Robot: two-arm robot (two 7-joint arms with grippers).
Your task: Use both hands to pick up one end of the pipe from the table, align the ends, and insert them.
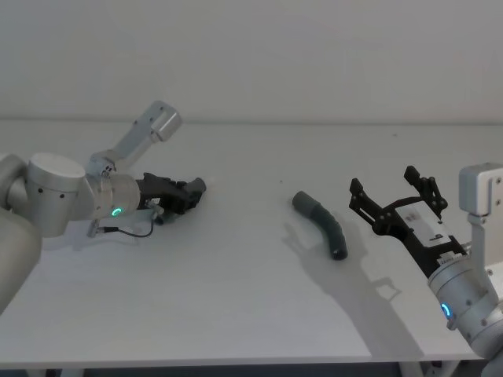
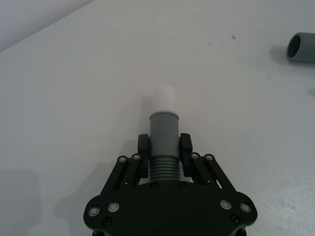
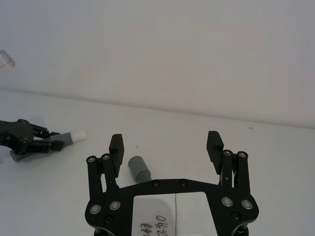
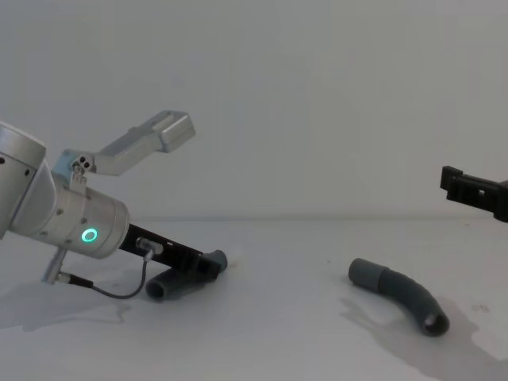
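Gripping the slimmer ribbed dark-grey hose piece (image 2: 163,130) behind its white-tipped cuff, my left black claw (image 2: 164,150) sits low at the left of the white-grey matte surface (image 1: 236,298). My right black claw (image 3: 165,145) hangs open near the thicker curved grey piece (image 1: 322,224), which lies ungrasped right of centre. Grasping it, aligning and inserting remain, I judge.

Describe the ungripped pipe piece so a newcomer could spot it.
On the white table, look right of centre, just ahead of the open right gripper. The thicker pipe piece lies there alone, a curved dark-grey ribbed hose. Unlike the slimmer piece clamped in the left gripper, its cuff has no white tip.
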